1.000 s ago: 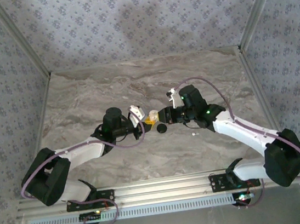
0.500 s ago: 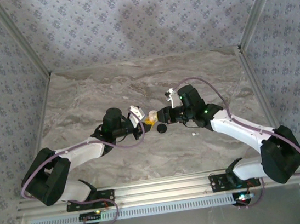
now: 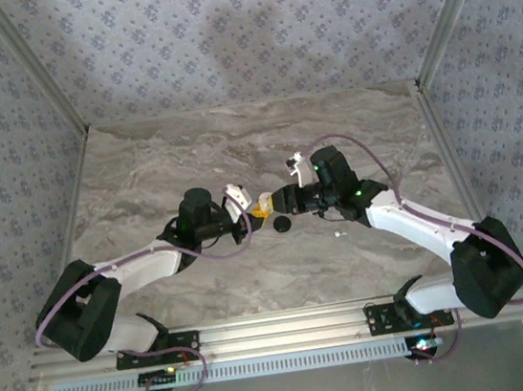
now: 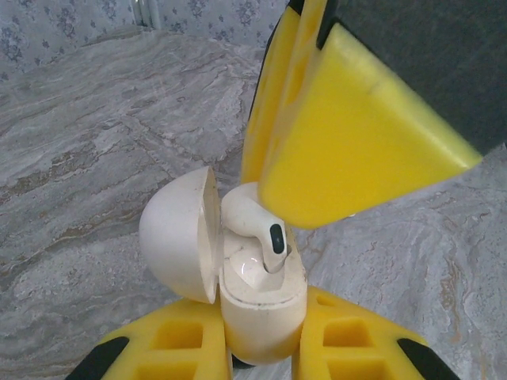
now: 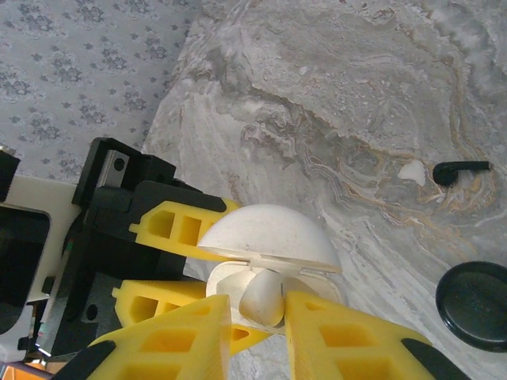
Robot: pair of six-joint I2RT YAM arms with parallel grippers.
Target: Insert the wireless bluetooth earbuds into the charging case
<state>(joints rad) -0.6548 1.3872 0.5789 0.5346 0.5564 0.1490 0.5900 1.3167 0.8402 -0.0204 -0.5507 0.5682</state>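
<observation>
Left gripper (image 4: 265, 348) clamped on the open case (image 4: 261, 305); earbud (image 4: 252, 226) lying tilted in its well, seemingly unseated; right gripper (image 5: 257, 313) narrowly parted around it, whether pinching I cannot tell; release now could tip it onto the worktop (image 4: 79, 158).

One charging case (image 4: 261, 305); two earbuds (image 4: 252, 224) (image 5: 411, 170); one black disc (image 5: 478, 305); two pincers, left pincer (image 4: 261, 352) and right pincer (image 5: 257, 332).

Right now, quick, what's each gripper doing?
Left gripper: closed, holding the charging case.
Right gripper: jaws around an earbud; whether it grips cannot be told.
</observation>
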